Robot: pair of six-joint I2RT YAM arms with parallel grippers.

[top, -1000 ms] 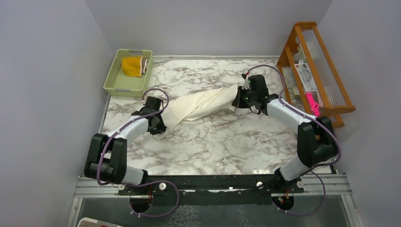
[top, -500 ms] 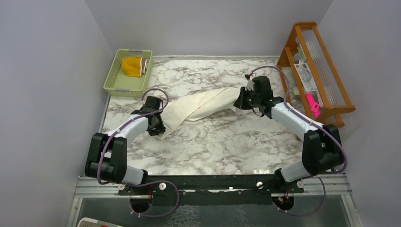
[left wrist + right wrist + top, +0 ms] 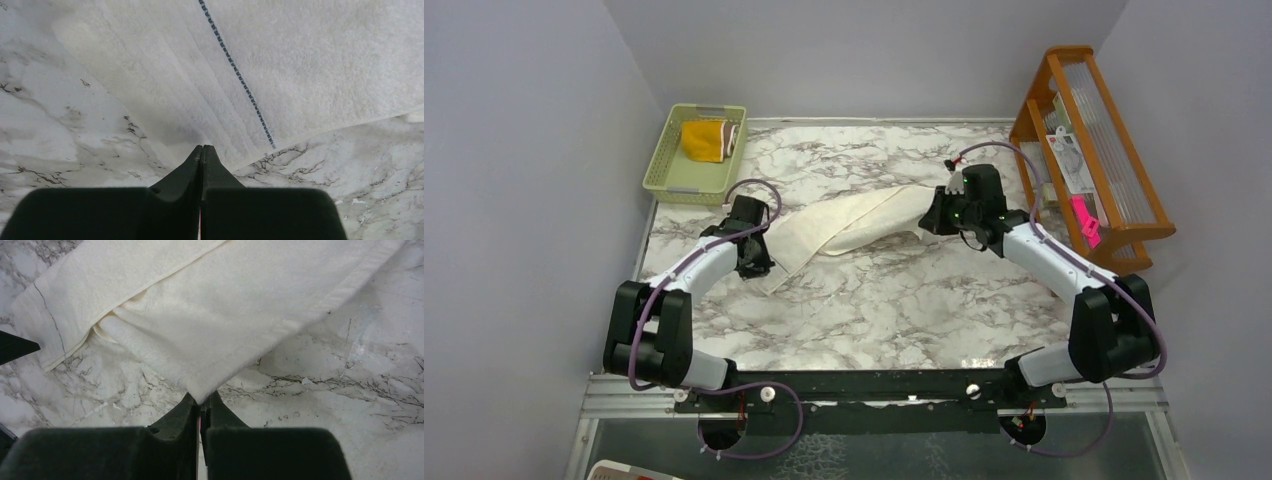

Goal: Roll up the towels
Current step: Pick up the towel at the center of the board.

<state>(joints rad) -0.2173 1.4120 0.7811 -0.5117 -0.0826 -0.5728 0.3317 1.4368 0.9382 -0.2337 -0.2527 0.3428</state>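
Note:
The cream-white towel (image 3: 854,220) lies stretched in a long band across the marble table (image 3: 874,300), between my two grippers. My left gripper (image 3: 759,262) is shut just above its near-left corner; in the left wrist view the towel (image 3: 300,65) narrows down to the closed tips (image 3: 202,148). My right gripper (image 3: 931,217) is shut on the far-right corner, and cloth (image 3: 225,315) shows pinched between its tips (image 3: 202,397). The brown and mustard-yellow towel (image 3: 707,140) sits folded in the light-green basket (image 3: 674,178) at the far left.
A wooden rack (image 3: 1089,150) holding papers and a pink item stands along the right wall, close behind my right arm. Grey walls close in the table on the left, back and right.
My right arm has moved slightly outward to the right. My left gripper has shifted slightly toward the far side. My left gripper has closed; my right grip is unchanged.

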